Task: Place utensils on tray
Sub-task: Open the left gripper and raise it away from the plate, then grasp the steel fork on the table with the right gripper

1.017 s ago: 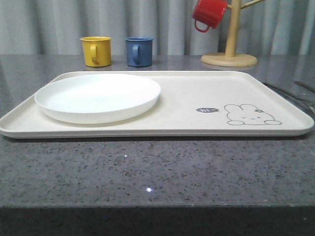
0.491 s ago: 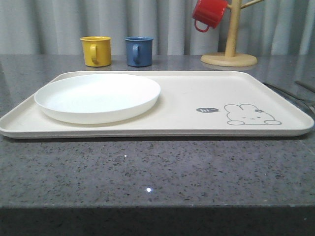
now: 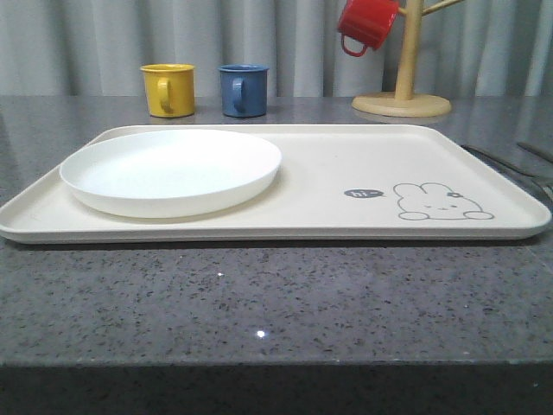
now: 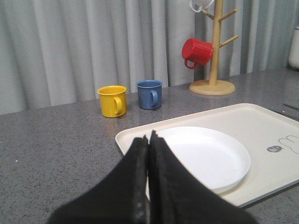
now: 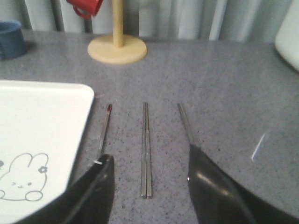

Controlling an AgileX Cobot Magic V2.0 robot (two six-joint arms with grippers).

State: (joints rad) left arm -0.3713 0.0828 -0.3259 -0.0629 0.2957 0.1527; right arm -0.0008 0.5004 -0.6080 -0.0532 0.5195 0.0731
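The cream tray [image 3: 346, 173] with its grey rabbit drawing lies across the grey counter. To its right lie the utensils, three slim silver pieces side by side: one handle [image 5: 103, 130] beside the tray [image 5: 37, 116] corner, the flat chopsticks [image 5: 145, 149] in the middle, and another handle [image 5: 184, 122] on the far side. Their ends show at the front view's right edge [image 3: 505, 162]. My right gripper [image 5: 148, 156] hangs open above them, its fingers straddling the chopsticks without touching. My left gripper [image 4: 148, 136] is shut on nothing, in front of the tray's [image 4: 261, 126] left end.
A round white plate [image 3: 171, 169] sits on the tray's left half. Behind the tray stand a yellow mug [image 3: 168, 89] and a blue mug [image 3: 244, 89]. A wooden mug tree [image 3: 403, 102] at the back right holds a red mug [image 3: 367, 23]. A white object [image 5: 288, 35] stands beyond the utensils.
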